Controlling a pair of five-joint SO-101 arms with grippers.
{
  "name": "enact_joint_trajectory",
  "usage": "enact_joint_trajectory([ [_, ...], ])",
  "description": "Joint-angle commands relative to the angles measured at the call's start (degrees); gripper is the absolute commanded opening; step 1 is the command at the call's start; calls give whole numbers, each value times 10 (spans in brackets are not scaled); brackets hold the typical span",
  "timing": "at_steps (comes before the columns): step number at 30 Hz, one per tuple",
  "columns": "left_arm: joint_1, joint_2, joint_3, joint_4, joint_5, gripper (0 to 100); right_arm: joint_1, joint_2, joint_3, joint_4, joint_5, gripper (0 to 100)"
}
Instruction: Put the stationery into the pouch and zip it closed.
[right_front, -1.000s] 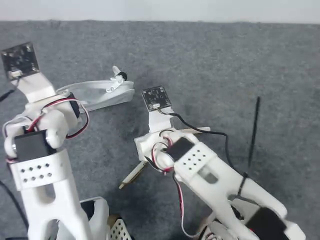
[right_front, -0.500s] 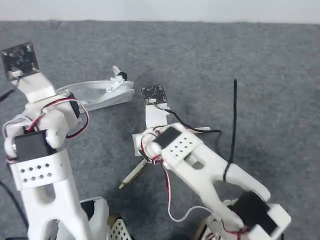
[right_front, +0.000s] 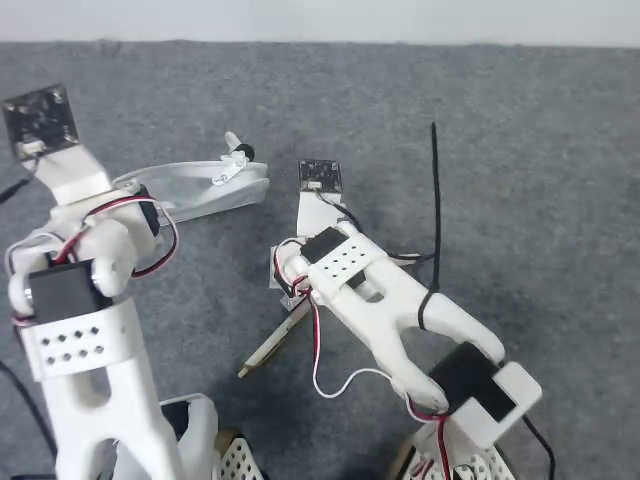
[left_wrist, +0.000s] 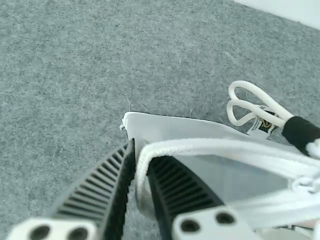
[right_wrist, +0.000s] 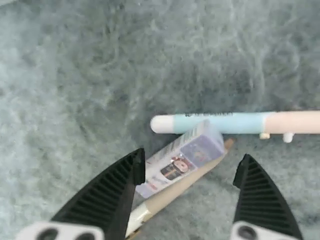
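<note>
A clear pouch with a white zip (right_front: 205, 188) lies at the far left of the grey mat, its cord pull (right_front: 232, 155) at the far end. My left gripper (left_wrist: 140, 156) is shut on the pouch's (left_wrist: 225, 167) zip edge. My right gripper (right_wrist: 191, 159) hangs open over a small pile of stationery. Between its fingers are a printed eraser (right_wrist: 181, 159), a light blue and peach pen (right_wrist: 235, 122) and a wooden pencil (right_wrist: 175, 192) under the eraser. From above, the pencil (right_front: 270, 345) juts out from beneath the right arm.
The right arm's black cable (right_front: 435, 200) stands up over the mat to the right. Both arm bases (right_front: 90, 400) fill the near edge. Bare grey mat (right_front: 540, 150) stretches across the far right.
The right arm has swung left and stretched farther over the stationery, its cable shifting left with it. The left arm and the pouch have stayed still.
</note>
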Motion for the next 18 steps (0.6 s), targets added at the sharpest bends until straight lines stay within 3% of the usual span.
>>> enact_joint_trajectory([
  [1, -2, -2, 0, -25, -4, 10, 7, 0, -34, 2, -4, 278],
  [11, -2, -2, 0, -23, -4, 10, 7, 50, -61, 7, -4, 277],
  [18, -2, -2, 0, -22, -4, 10, 19, 87, -85, 7, -4, 120],
])
